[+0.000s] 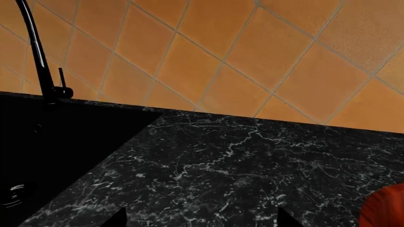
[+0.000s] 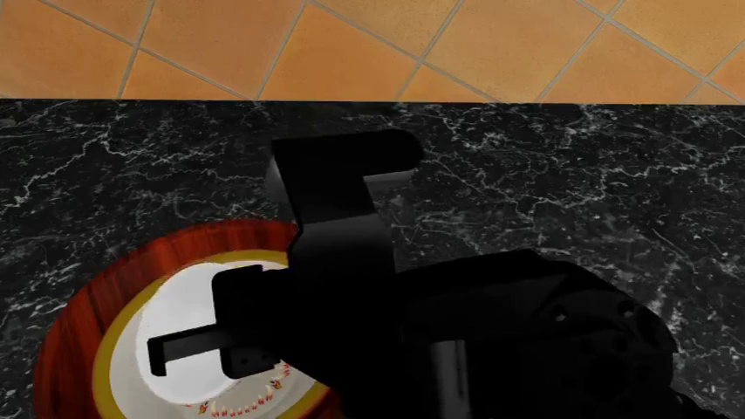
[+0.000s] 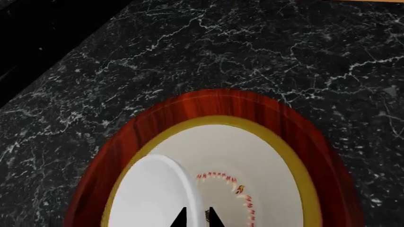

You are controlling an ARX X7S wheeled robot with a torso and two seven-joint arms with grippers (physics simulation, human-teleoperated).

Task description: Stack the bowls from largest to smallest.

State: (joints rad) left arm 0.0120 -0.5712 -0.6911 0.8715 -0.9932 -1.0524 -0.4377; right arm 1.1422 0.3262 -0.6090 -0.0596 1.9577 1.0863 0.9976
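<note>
The red-brown wood-grain bowl (image 3: pixel 189 111) stands on the black marble counter (image 3: pixel 265 52), and the yellow-rimmed white bowl (image 3: pixel 252 156) with its red dotted ring sits nested inside it. My right gripper (image 3: pixel 197 218) is shut on the rim of the small plain white bowl (image 3: pixel 151 194), which is inside the medium bowl; I cannot tell whether it rests there or hangs just above. In the head view my right arm (image 2: pixel 349 288) covers much of the stack (image 2: pixel 82 323). My left gripper (image 1: pixel 200 222) is open over bare counter, with the red-brown bowl's edge (image 1: pixel 385 208) off to one side.
A black sink (image 1: pixel 57 151) with a thin black faucet (image 1: pixel 38 52) lies beside the counter (image 1: pixel 240 165) on the left arm's side. An orange tiled wall (image 1: pixel 252 47) runs along the counter's back edge.
</note>
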